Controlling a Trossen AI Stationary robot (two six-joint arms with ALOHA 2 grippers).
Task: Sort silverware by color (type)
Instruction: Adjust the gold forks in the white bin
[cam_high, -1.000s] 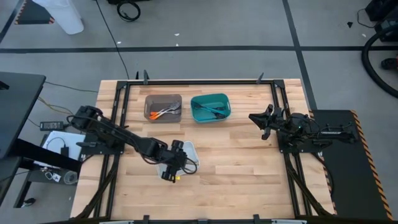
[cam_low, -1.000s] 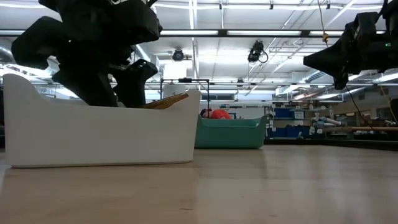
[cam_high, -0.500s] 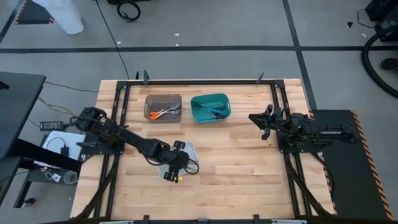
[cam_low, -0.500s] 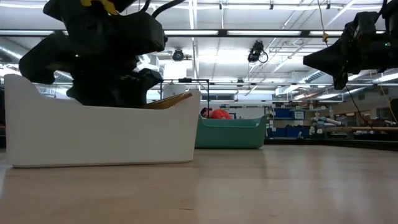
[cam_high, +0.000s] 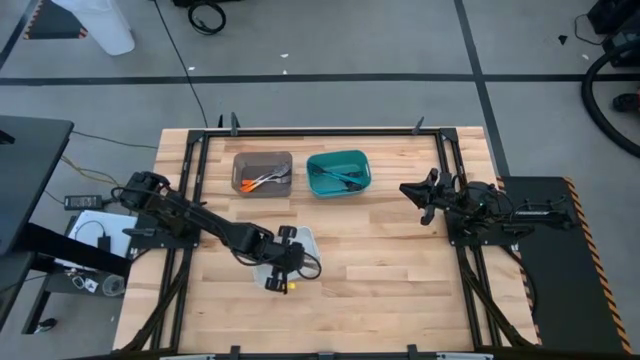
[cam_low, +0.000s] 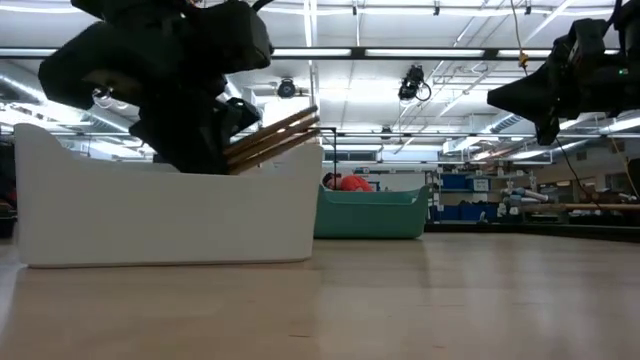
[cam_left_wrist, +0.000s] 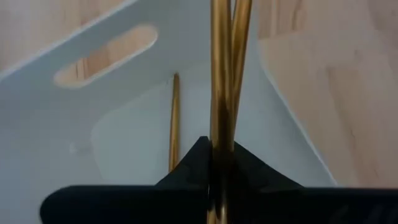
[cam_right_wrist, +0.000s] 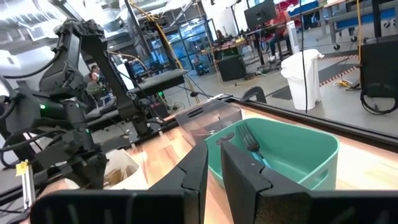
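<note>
Gold-handled silverware (cam_left_wrist: 222, 93), three slim pieces together, is pinched in the left claw (cam_left_wrist: 219, 163), shut tight on them inside the white tray (cam_high: 306, 240). Half a second ago they lay lower; now they tilt up over the rim (one gold piece (cam_left_wrist: 173, 121) stays on the tray floor). Likely a lift-out is starting. The right claw (cam_high: 422, 193) hangs near the teal bin (cam_high: 337, 172), fingers nearly closed, empty.

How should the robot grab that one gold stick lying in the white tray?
Straight down from above, pinching across the middle of the gold piece: it lies flat on the floor of the white tray, and the tray's walls block the sides.
</note>
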